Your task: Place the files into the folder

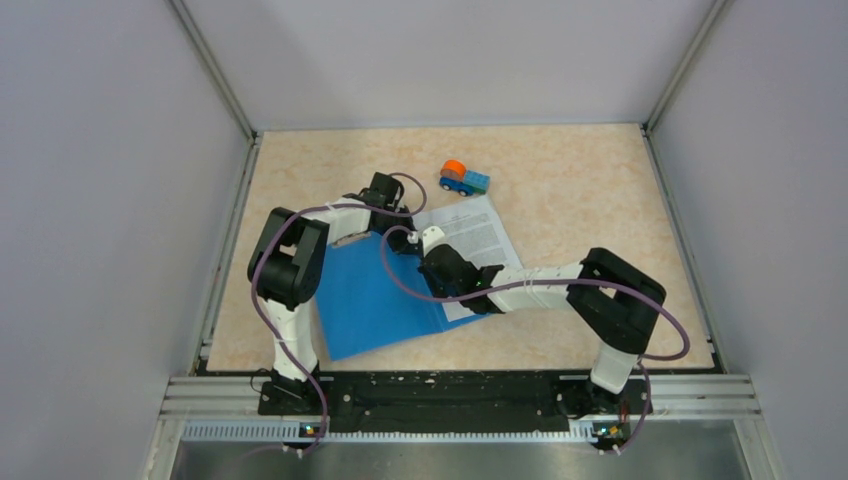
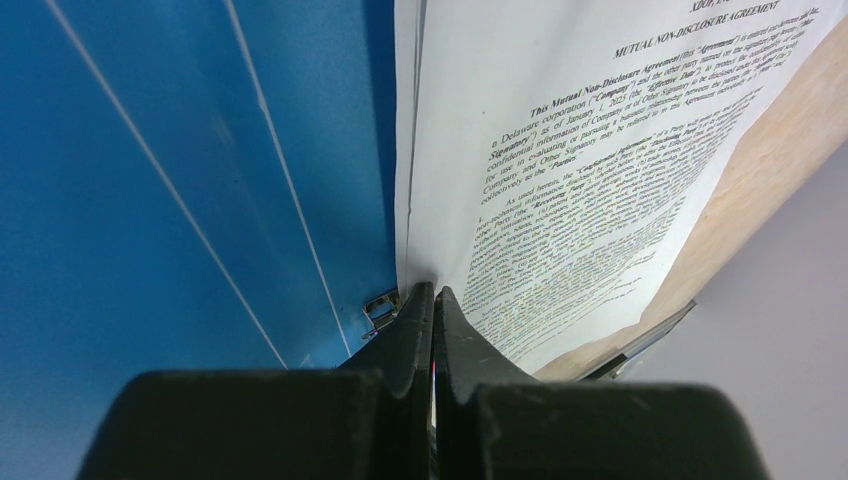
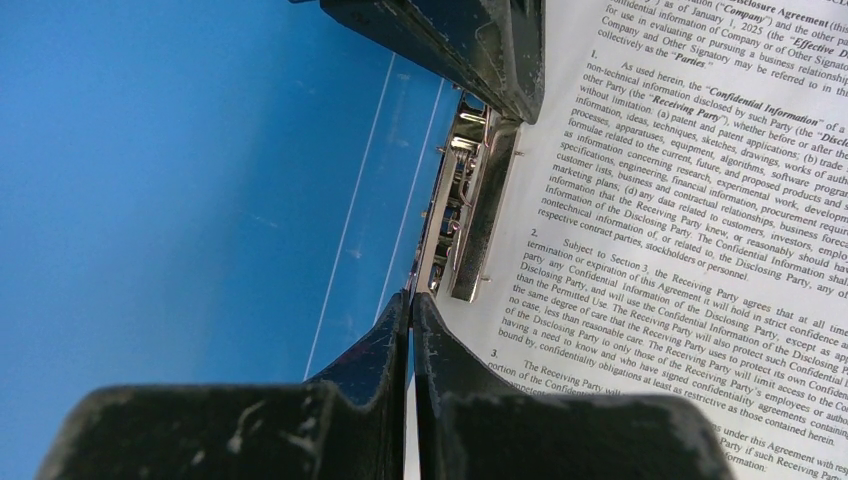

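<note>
The left end effector (image 2: 433, 292) and right end effector (image 3: 411, 296) both sit pressed together beside the metal clip (image 3: 462, 200) mid-frame, where the papers (image 1: 480, 230) meet the blue folder (image 1: 360, 300).

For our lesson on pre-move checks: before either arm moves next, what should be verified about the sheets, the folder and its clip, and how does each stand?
1. Bright-blue plastic folder lies open: ok.
2. White printed paper sheets reach the metal spine clip: ok.
3. Sheets secured under that clip: cannot tell.
4. The left gripper and right gripper both shut at the clip: ok.
5. Either gripper pinching sheets: cannot tell.
6. Blue-and-orange toy truck not on the sheets: ok.
</note>
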`<state>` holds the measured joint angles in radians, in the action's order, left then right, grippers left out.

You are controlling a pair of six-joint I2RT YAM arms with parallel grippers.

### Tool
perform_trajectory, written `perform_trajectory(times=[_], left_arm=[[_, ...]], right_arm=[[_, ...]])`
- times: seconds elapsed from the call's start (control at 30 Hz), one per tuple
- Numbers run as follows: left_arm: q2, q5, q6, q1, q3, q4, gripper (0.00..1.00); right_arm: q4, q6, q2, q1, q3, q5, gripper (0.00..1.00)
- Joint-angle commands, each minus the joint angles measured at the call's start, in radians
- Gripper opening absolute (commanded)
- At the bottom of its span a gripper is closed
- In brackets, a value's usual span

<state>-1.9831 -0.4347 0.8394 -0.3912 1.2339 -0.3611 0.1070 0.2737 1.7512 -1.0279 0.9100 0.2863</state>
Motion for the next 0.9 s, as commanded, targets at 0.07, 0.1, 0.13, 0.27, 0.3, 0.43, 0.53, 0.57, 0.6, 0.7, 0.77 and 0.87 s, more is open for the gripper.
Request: perform_trajectory(times=[0.07,0.1,0.13,0.27,0.3,0.43,0.53,0.57,0.6,0.7,0.77,0.87], left_arm=[[-0.077,0.159,-0.027,-0.009,-0.060,-0.020,0.00],[-0.079,0.158,-0.027,-0.008,-0.060,-0.019,0.00],[-0.079,0.157,-0.027,-0.008,-0.060,-0.019,0.00],[-0.079,0.157,-0.024,-0.009,-0.059,-0.018,0.00],[-0.078,0.157,-0.023,-0.009,-0.060,-0.018,0.00],[-0.082,0.155,-0.021,-0.010,-0.061,-0.016,0.00],[-0.083,0.155,-0.021,-0.010,-0.064,-0.014,0.00],[-0.083,0.157,-0.021,-0.011,-0.064,-0.014,0.00],[-0.083,0.156,-0.021,-0.011,-0.064,-0.015,0.00],[-0.083,0.156,-0.019,-0.010,-0.064,-0.013,0.00],[-0.082,0.157,-0.016,-0.011,-0.064,-0.012,0.00],[-0.081,0.157,-0.015,-0.012,-0.063,-0.012,0.00]], right_arm=[[-0.182,0.014,0.082,-0.011,-0.052,-0.020,0.00],[-0.183,0.016,0.086,-0.011,-0.050,-0.020,0.00],[-0.185,0.015,0.089,-0.012,-0.048,-0.019,0.00],[-0.186,0.014,0.105,-0.012,-0.038,-0.035,0.00],[-0.185,0.014,0.110,-0.011,-0.036,-0.044,0.00],[-0.181,0.006,0.122,-0.011,-0.023,-0.077,0.00],[-0.174,0.000,0.128,-0.011,-0.014,-0.107,0.00],[-0.170,-0.003,0.126,-0.012,-0.014,-0.119,0.00],[-0.164,-0.004,0.124,-0.012,-0.013,-0.133,0.00],[-0.159,-0.016,0.121,-0.011,-0.004,-0.177,0.00],[-0.153,-0.025,0.125,-0.012,0.003,-0.208,0.00],[-0.152,-0.034,0.133,-0.011,0.010,-0.240,0.00]])
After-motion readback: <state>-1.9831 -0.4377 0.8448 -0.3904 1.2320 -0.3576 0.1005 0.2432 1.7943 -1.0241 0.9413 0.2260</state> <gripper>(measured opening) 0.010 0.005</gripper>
